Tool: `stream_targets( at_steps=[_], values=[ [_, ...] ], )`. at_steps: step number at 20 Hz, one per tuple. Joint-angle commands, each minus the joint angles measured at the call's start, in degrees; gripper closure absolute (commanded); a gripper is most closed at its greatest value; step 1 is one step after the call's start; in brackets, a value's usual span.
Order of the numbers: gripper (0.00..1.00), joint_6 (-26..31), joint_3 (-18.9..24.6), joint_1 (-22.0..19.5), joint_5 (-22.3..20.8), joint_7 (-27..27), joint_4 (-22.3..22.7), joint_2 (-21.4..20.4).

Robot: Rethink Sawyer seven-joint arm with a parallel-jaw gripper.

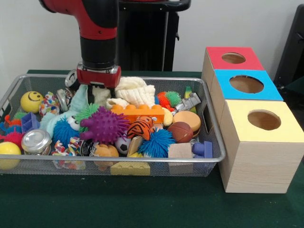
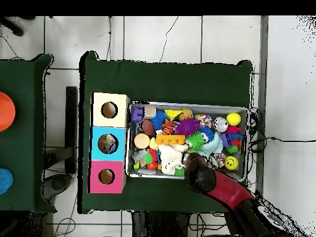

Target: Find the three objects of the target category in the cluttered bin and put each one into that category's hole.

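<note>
Across the tabletop point(image 1: 142, 204) in the front view, a wire mesh bin point(image 1: 209, 142) sits packed with toys: a purple spiky ball point(image 1: 105, 126), an orange building block point(image 1: 137, 113), a tiger-striped ball point(image 1: 141, 127), a blue spiky ball point(image 1: 156, 142), a yellow smiley ball point(image 1: 31, 101) and a cream knitted cloth point(image 1: 135, 90). The arm reaches down into the bin's back left part, and the gripper point(image 1: 98, 85) is sunk among the cream cloth and a pale teal soft toy point(image 1: 78, 102). Its fingers stand wide apart, but their tips are hidden by the clutter, so I cannot tell whether they hold anything. Just right of the bin stands a row of three wooden boxes, each with a round hole: the red box point(image 1: 232, 58), the blue box point(image 1: 247, 84) and the yellow box point(image 1: 263, 119).

From overhead, the arm's end point(image 2: 199, 173) covers the bin's point(image 2: 188, 105) edge nearest the robot, hiding the fingers. The three boxes point(image 2: 110, 142) touch the bin's side; something seems to lie inside the blue box's hole point(image 2: 108, 143).

Which category is wanted cannot be read here. I judge the step to be searching or picking inside the bin. Next, the arm would need to lift clear with one piece and carry it over the matching hole.
</note>
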Motion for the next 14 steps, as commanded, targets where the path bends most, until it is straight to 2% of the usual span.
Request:
stream_targets(
  at_steps=[1, 9, 14],
  values=[
    [0.0, -3.64, 5.11, 2.06, -1.59, 12.47, 4.1, 2.57],
    [0.0, -0.09, 2.95, 4.46, 1.85, 14.82, 9.61, -3.58],
    [0.0, 0.62, 2.96, 3.86, 1.69, 13.12, 8.31, -3.3]
  ],
)
